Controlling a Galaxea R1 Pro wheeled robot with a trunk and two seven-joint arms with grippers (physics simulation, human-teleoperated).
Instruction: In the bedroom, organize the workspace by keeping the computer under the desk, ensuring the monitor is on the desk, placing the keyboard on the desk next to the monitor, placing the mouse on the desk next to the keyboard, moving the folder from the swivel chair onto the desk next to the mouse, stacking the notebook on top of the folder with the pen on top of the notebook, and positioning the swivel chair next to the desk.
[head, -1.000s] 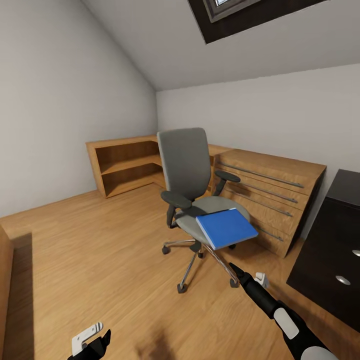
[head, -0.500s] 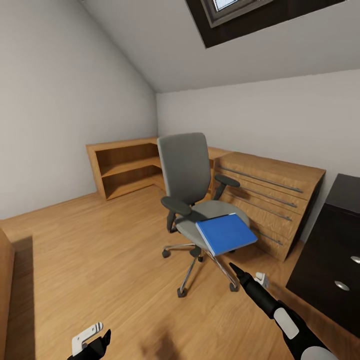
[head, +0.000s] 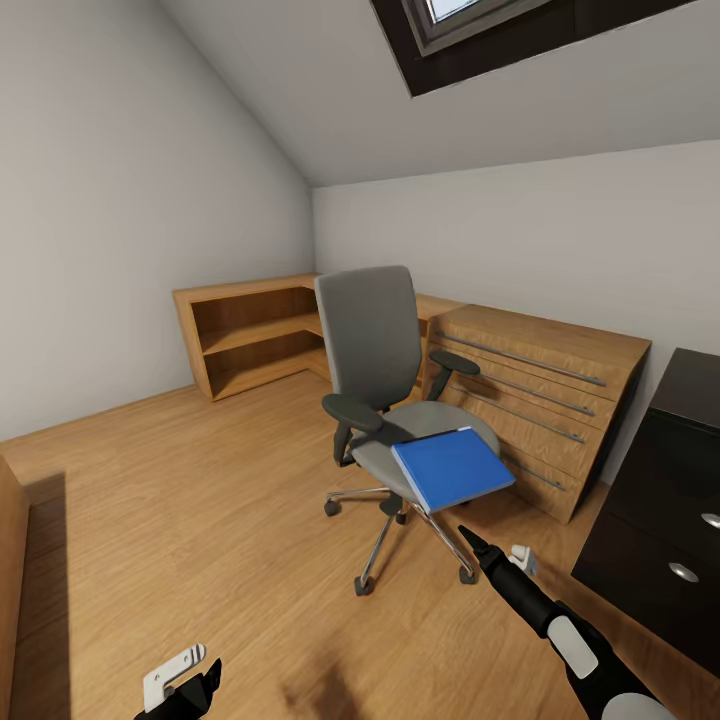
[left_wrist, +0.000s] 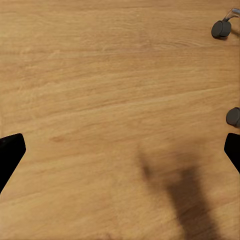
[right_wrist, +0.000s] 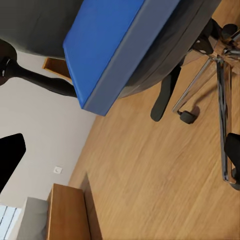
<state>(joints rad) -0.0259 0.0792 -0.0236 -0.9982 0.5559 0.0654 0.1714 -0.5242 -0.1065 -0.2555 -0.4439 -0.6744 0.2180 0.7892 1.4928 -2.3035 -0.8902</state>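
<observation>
The grey swivel chair (head: 372, 345) stands mid-room on the wooden floor, and the bright blue folder (head: 452, 467) lies on its seat, overhanging the front edge. My right gripper (head: 474, 545) points at the folder from just below and in front, a short gap away. In the right wrist view the folder (right_wrist: 107, 47) looms close, and the right gripper (right_wrist: 120, 152) is open and empty. My left gripper (head: 188, 678) hangs low at the left, and in its wrist view the left gripper (left_wrist: 120, 150) is open over bare floor. The desk (head: 650, 470) shows its black drawers at the right edge.
Low wooden shelving (head: 250, 335) and a wooden drawer unit (head: 540, 385) line the back wall behind the chair. The chair's chrome base and casters (head: 364, 585) spread over the floor; two casters (left_wrist: 220, 28) appear in the left wrist view. Open floor lies to the left.
The whole picture has shifted slightly, so the camera has moved a little. Both arms keep their pose, and the folder rests on the seat as before.
</observation>
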